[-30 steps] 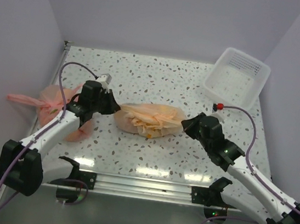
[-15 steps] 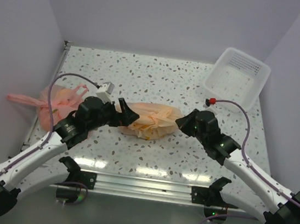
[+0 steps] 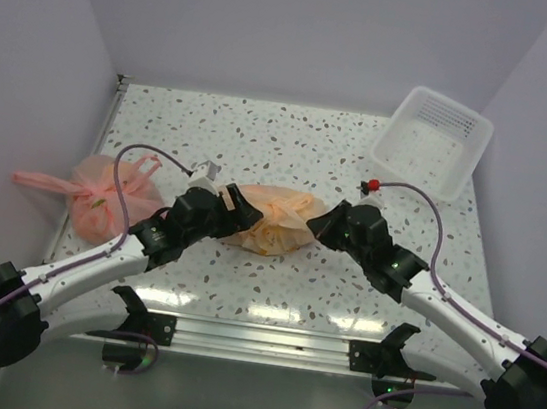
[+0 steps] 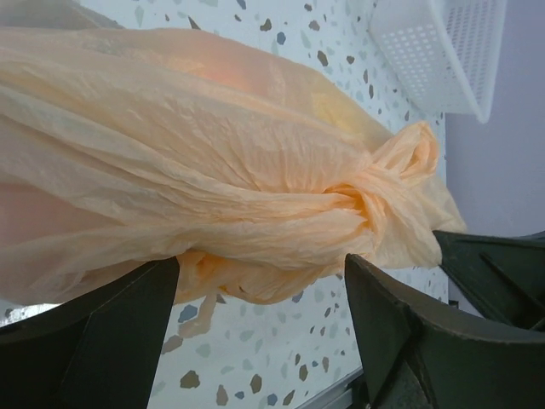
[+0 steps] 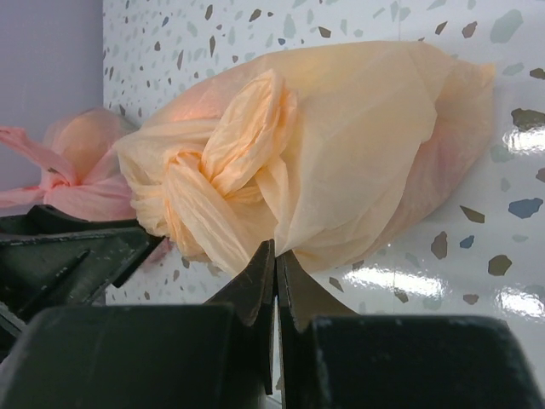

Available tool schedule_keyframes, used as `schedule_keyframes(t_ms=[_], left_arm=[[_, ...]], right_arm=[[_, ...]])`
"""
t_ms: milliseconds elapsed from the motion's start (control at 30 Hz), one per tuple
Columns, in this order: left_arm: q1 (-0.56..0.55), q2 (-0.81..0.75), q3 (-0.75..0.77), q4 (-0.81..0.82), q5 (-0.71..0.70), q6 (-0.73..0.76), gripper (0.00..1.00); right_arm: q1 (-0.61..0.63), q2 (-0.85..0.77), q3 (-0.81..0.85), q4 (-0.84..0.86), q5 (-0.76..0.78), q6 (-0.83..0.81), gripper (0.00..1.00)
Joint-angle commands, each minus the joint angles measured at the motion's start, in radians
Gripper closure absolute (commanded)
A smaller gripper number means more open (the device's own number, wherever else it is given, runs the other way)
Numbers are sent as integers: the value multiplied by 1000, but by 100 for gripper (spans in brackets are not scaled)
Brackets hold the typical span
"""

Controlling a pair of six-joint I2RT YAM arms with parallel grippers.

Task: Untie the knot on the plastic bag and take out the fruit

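The pale peach-orange plastic bag [image 3: 276,222] lies mid-table between both grippers. Its knot [image 5: 197,181] is a twisted bunch with a handle ear [image 5: 249,128] sticking up; the left wrist view shows the knot [image 4: 364,201] at the bag's right end. My left gripper [image 3: 237,210] is open at the bag's left side, and its two dark fingers [image 4: 94,341] straddle the bag's lower folds without pinching them. The right gripper [image 5: 275,253] is shut, its tips nipping a fold of the bag's film just below the knot. The fruit is hidden inside the bag.
A pinker tied bag [image 3: 101,194] sits at the left table edge, also visible behind the left gripper [image 5: 60,170]. A white perforated basket [image 3: 433,140] stands at the back right corner. Purple walls close in the back and sides.
My left arm has moved a little right from the peach bag's left end, and its jaws have opened. The right gripper crept left, still shut, bunching the bag shorter.
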Motion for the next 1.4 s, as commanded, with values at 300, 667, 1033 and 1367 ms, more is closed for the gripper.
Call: schedule_keyframes(t_ms=[300, 667, 1033, 1367], left_arm=[[-6, 51, 6, 170, -96, -44, 30], [108, 1, 47, 120, -77, 140, 100], [409, 66, 318, -311, 181, 582, 100], [408, 42, 417, -439, 454, 582, 100]], right_arm=[[18, 0, -34, 63, -15, 6, 100], [11, -46, 1, -94, 126, -89, 100], [-205, -148, 73, -329, 154, -221, 100], [-196, -59, 459, -433, -199, -661, 18]])
